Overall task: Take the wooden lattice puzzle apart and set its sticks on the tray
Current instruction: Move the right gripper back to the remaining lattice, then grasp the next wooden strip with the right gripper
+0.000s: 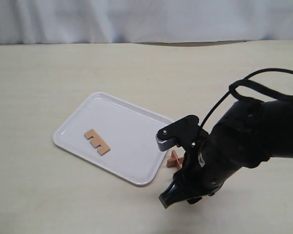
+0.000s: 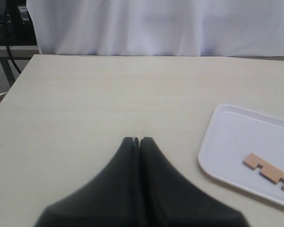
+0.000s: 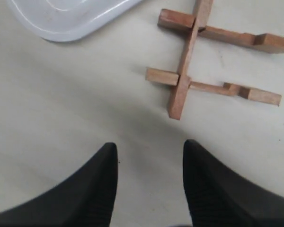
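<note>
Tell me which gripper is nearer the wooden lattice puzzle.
Right. The right gripper hovers open just short of the puzzle; the left gripper, shut, is away beyond the tray.

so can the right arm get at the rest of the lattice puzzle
Probably yes: the right end effector hangs open just short of the lattice puzzle, with only table between them.

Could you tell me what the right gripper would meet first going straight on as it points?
The open right gripper would probably hit bare table, just short of the puzzle; depth unclear.
</note>
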You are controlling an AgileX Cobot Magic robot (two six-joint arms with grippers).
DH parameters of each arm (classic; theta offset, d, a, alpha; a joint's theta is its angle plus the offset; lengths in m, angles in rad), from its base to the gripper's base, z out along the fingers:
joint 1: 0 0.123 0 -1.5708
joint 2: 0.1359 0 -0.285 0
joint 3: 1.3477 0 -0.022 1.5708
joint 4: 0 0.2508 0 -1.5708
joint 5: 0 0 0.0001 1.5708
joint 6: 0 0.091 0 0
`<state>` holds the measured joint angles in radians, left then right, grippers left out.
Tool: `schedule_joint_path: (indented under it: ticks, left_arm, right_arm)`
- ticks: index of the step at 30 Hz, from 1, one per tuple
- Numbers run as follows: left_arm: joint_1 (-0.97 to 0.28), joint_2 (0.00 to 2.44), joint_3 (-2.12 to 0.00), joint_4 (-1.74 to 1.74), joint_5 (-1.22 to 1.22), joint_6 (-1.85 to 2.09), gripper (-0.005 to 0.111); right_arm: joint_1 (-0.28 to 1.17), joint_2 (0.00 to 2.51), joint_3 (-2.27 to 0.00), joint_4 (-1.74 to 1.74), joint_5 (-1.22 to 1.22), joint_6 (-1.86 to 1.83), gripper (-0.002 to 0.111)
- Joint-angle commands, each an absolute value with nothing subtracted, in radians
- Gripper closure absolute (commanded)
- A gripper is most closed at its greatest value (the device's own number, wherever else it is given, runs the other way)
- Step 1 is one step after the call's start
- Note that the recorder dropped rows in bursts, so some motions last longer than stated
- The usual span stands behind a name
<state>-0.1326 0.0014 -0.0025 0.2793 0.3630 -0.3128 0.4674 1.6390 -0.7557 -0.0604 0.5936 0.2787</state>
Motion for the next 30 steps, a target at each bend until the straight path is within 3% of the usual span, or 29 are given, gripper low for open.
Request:
schedule_joint_path:
  ticks: [1, 6, 21, 28, 30]
  left_arm:
    - [-0.141, 0.0, 0.0, 0.278, 0.356, -0.315, 0.107]
    - [-0.141, 0.0, 0.0, 0.278, 0.356, -0.315, 0.107]
    - [-0.141, 0.0, 0.0, 0.278, 0.362, -0.315, 0.107]
    - [-0.141, 0.0, 0.0, 0.278, 0.362, -0.315, 0.107]
    - [-0.141, 0.0, 0.0, 0.278, 0.362, -0.315, 0.107]
  right_arm:
    - [0.468, 1.678, -0.751, -0.155, 0.57, 0.349, 0.066]
    - [0.468, 1.702, -0.751, -0.307, 0.564, 0.504, 0.066]
    - [0.468, 1.712, -0.751, -0.266, 0.466, 0.53, 0.07]
    - [0.466, 1.712, -0.751, -0.271, 0.436, 0.535, 0.093]
    - [0.466, 1.712, -0.751, -0.271, 0.438, 0.535, 0.095]
